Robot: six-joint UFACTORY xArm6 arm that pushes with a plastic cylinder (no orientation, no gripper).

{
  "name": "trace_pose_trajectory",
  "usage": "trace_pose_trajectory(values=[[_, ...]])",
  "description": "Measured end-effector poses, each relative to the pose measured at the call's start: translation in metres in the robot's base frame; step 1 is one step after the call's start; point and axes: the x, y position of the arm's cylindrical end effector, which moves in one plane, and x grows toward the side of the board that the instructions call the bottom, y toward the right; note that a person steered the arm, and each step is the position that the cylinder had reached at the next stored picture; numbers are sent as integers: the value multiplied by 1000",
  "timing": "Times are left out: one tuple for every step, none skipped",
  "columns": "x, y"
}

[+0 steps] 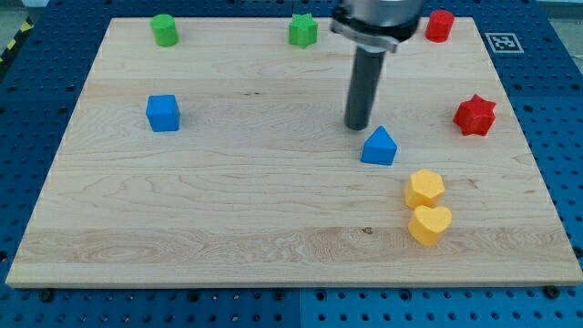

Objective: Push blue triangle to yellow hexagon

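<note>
The blue triangle (379, 147) lies right of the board's middle. My tip (357, 126) stands just up and to the left of it, very close or touching. The yellow hexagon (424, 189) lies down and to the right of the blue triangle, a short gap away. A yellow heart (429, 224) sits directly below the hexagon, touching it.
A blue cube (163, 113) is at the left. A green cylinder (164, 29) and a green star (303, 30) sit along the top edge. A red cylinder (440, 25) is at the top right, a red star (475, 115) at the right. The wooden board (228, 210) rests on a blue perforated table.
</note>
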Motion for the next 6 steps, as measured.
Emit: trace_pose_trajectory(values=[[5,-5],[6,-3],[14,7],[21,18],[24,27],[37,28]])
